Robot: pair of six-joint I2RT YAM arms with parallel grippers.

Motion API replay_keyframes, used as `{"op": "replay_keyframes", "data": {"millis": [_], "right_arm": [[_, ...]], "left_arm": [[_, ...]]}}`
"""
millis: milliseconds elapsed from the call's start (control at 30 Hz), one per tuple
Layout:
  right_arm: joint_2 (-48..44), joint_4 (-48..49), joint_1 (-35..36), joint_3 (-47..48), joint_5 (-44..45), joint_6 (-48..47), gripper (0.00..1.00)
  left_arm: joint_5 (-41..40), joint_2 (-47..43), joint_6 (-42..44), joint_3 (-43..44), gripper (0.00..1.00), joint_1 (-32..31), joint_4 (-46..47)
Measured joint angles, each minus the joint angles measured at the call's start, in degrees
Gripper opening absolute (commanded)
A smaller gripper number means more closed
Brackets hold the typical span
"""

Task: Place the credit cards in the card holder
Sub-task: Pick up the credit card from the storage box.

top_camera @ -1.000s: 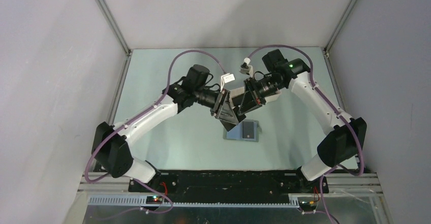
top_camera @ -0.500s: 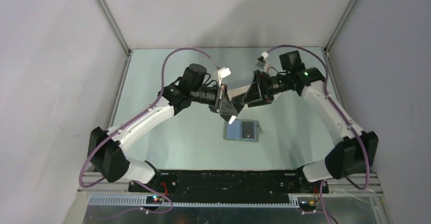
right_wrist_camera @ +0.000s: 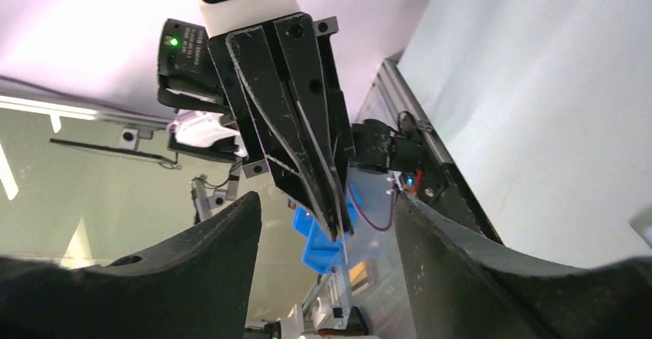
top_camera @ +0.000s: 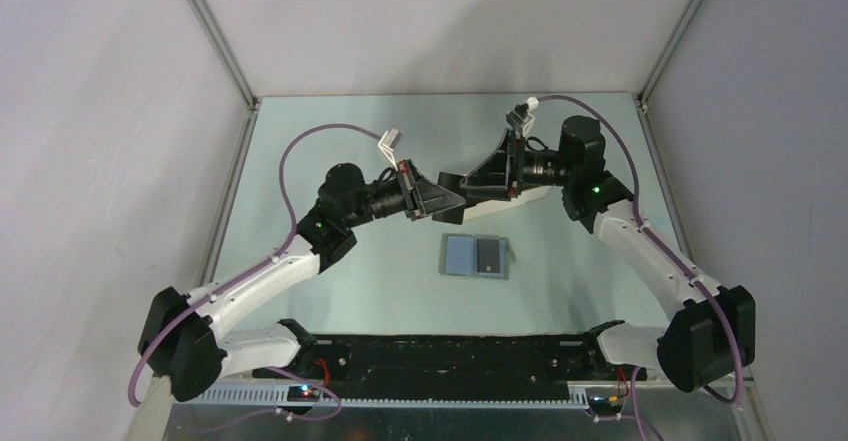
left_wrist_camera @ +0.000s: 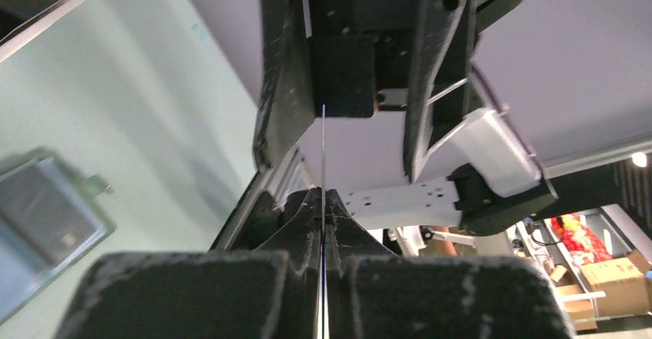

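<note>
The table [top_camera: 330, 261] is a smooth pale green sheet with a soft sheen. The walls [top_camera: 100, 161] look matt and plain, edged by frame rails [top_camera: 214, 36] of bare silvery metal. The 2 arms [top_camera: 265, 277] wear glossy white plastic shells with matt black joints, and their cables [top_camera: 284, 166] have a smooth purple sheath. The left gripper [left_wrist_camera: 324, 201] has fingers [left_wrist_camera: 192, 293] of matt black plastic, grainy, rough and worn pale at the edges. The right gripper [right_wrist_camera: 327, 208] has fingers [right_wrist_camera: 192, 270] of the same scuffed finish. The credit card [left_wrist_camera: 324, 147] shows a thin, hard edge catching light. The card holder [top_camera: 476, 257] looks matt, its material too small to tell.
</note>
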Motion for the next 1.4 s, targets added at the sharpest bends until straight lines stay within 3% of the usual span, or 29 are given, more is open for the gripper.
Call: {"op": "replay_keyframes", "data": {"millis": [200,333,367,400,500,567,633,800,967,1100,1233,1400], "right_arm": [[2.8,13.4,3.6,0.0,-0.1,8.4,0.32],[4.0,18.9,4.1,0.0,-0.2,12.1,0.02],[4.0,19.6,4.1,0.0,-0.1,12.6,0.0],[4.0,20.1,4.1,0.0,-0.2,13.0,0.0],[4.0,21.4,4.0,0.0,-0.2,13.4,0.0],[4.0,21.2,3.6,0.0,-0.2,13.4,0.0],[4.0,20.2,2.6,0.0,-0.2,12.9,0.0],[3.0,10.9,-2.6,0.0,-0.2,6.0,0.0],[2.0,-7.5,-6.7,0.0,1.4,-8.2,0.0],[3.0,-20.3,-7.0,-0.4,4.5,-18.8,0.0],[5.1,-24.9,-7.0,-4.5,8.1,-24.8,0.0],[5.4,-21.2,-7.0,-14.2,14.0,-24.7,0.0]], "left_arm": [[0.0,-0.5,-4.0,0.0,0.0,-0.1,7.1],[-0.2,-0.6,-5.2,-0.3,0.0,-0.1,7.9],[0.0,-0.6,-5.3,-0.4,0.0,-0.1,8.1],[0.0,-0.6,-5.4,-0.4,0.07,-0.2,8.4],[0.1,-0.6,-6.3,-0.4,0.53,-0.3,9.3],[0.2,-0.6,-6.3,-0.6,0.69,-0.3,9.9],[0.1,-0.9,-6.4,-1.7,0.75,-0.3,10.4],[-2.2,-3.5,-5.7,-7.4,0.76,0.7,7.0],[-9.4,-3.6,-0.3,-7.5,0.77,1.8,-10.1],[-13.9,2.2,4.1,-6.0,0.75,2.1,-21.2],[-14.6,12.1,6.4,-4.2,0.72,2.1,-26.1],[-14.8,22.4,8.4,-1.2,0.7,2.1,-29.3]]}}
